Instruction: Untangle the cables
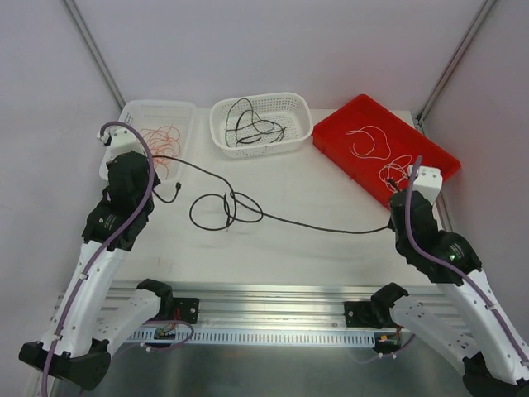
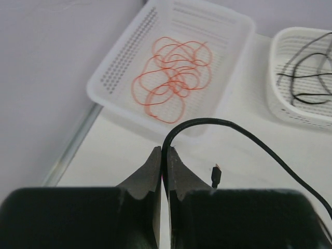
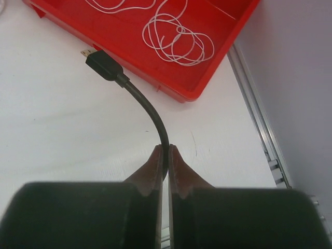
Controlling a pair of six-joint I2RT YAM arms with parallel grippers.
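While left hand (image 2: 164, 155) and right hand (image 3: 165, 153) pinch near its ends, the black cable (image 3: 148, 108) seems limp; grip beside centre-frame loops.

A black cable (image 1: 314, 226) lies across the white desk (image 1: 331, 190) from the left arm (image 1: 124, 198) to the right arm (image 1: 426, 231), coiled into overlapping loops near the middle. Along the far edge stand a white basket (image 1: 157, 105) holding red-orange wires (image 1: 161, 141), a second white basket (image 1: 264, 150) holding black cords (image 1: 256, 128), and a red tray (image 1: 347, 124) holding white wires (image 1: 368, 141).
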